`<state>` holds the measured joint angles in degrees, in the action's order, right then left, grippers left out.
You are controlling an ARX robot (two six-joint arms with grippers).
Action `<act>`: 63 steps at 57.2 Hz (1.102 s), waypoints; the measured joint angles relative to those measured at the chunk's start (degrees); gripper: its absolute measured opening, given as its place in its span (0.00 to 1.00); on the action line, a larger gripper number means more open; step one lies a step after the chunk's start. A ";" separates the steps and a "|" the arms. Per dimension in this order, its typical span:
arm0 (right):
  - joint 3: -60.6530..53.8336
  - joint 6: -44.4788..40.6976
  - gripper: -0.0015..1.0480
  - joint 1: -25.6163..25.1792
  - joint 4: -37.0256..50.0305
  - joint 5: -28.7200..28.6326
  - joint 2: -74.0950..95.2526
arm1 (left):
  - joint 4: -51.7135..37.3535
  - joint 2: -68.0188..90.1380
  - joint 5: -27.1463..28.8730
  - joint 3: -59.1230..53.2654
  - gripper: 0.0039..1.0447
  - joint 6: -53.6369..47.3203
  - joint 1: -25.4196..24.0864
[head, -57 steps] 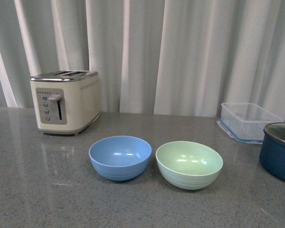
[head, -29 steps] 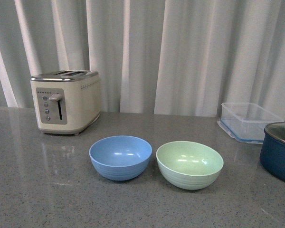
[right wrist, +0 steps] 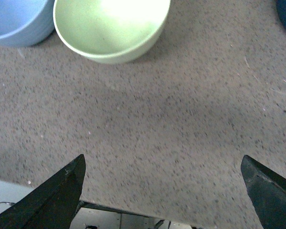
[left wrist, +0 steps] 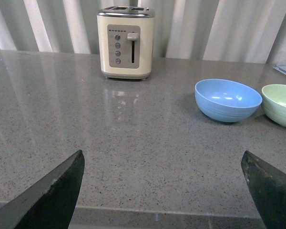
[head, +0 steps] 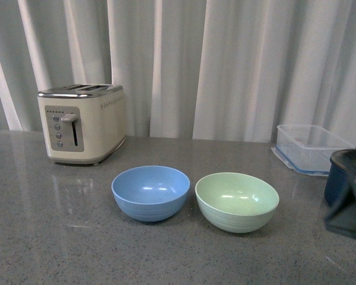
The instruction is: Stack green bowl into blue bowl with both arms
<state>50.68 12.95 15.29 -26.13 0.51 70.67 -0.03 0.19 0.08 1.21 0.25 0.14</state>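
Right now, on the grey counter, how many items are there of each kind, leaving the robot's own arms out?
Bowls: 2, the light sky-blue round matte bowl and the pale mint-green round matte bowl.
Toasters: 1, the cream metal-topped toaster.
Containers: 1, the clear rectangular plastic container.
Pots: 1, the dark navy pot, partly hidden at the edge.
Total: 5.

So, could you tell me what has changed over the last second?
A dark blurred shape, probably the right arm, has come in at the right edge, in front of the dark navy pot. The view itself shifted slightly, so everything sits a little higher. Nothing was grasped. The pale green round bowl and light blue round bowl stay side by side, unmoved, near the cream toaster.
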 joint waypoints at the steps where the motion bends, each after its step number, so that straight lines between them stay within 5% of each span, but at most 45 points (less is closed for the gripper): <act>1: 1.42 0.57 0.90 0.20 0.02 0.15 1.62 | 0.00 0.00 0.00 0.00 0.94 0.00 0.00; 25: 17.88 5.88 0.90 -0.59 2.58 -2.23 26.47 | 0.00 0.00 0.00 0.00 0.94 0.00 0.00; 63: 30.95 3.04 0.90 -3.17 2.89 -4.35 40.63 | 0.00 0.00 0.00 0.00 0.94 0.00 0.00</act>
<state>81.62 15.99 12.12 -23.24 -3.84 111.31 -0.03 0.19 0.08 1.21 0.25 0.14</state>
